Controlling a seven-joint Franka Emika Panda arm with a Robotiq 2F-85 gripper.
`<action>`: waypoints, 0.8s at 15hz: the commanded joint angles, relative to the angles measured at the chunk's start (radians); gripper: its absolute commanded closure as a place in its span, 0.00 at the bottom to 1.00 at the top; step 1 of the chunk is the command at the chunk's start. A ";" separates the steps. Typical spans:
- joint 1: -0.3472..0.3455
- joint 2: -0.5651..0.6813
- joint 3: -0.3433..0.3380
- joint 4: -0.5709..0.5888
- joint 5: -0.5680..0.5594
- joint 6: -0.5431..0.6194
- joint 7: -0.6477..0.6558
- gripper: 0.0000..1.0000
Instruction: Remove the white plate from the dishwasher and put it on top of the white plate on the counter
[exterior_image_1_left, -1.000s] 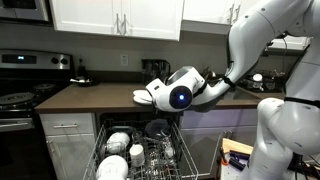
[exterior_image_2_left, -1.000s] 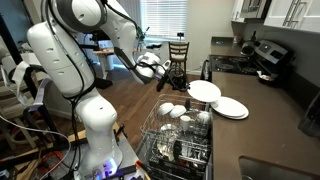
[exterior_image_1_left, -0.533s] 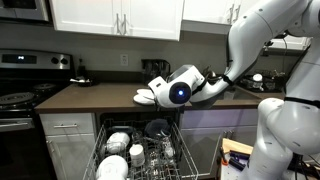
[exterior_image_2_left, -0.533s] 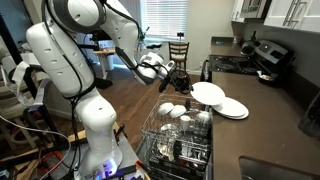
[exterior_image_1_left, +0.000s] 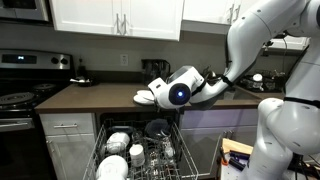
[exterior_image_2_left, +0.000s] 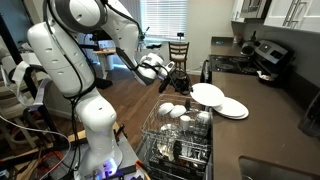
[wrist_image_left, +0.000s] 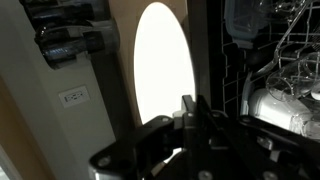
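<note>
Fingers (wrist_image_left: 187, 110) pinch the near rim of the white plate (wrist_image_left: 163, 60), which juts out edge-first beyond them. In an exterior view, just past the fingers and lower, the second white plate (exterior_image_2_left: 232, 108) lies on the counter (exterior_image_2_left: 275, 125); the dishwasher rack (exterior_image_2_left: 180, 130) sits below them. The plate looks like stiff, glazed ceramic, probably slippery and breakable, so a firm rim hold suits it.

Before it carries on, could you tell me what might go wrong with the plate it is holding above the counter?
1. In the wrist view the jaws pinch the held plate only at its rim, so it could slip or swing when lowered.
2. In an exterior view it hangs offset from the counter plate, nearer the counter edge. Released there, it might land half on and slide towards the open dishwasher rack.
</note>
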 joint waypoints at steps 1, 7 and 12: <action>-0.018 0.019 0.003 0.033 -0.003 0.017 -0.020 0.99; -0.035 0.070 -0.013 0.112 -0.003 0.038 -0.046 0.99; -0.062 0.131 -0.029 0.202 0.005 0.087 -0.060 0.99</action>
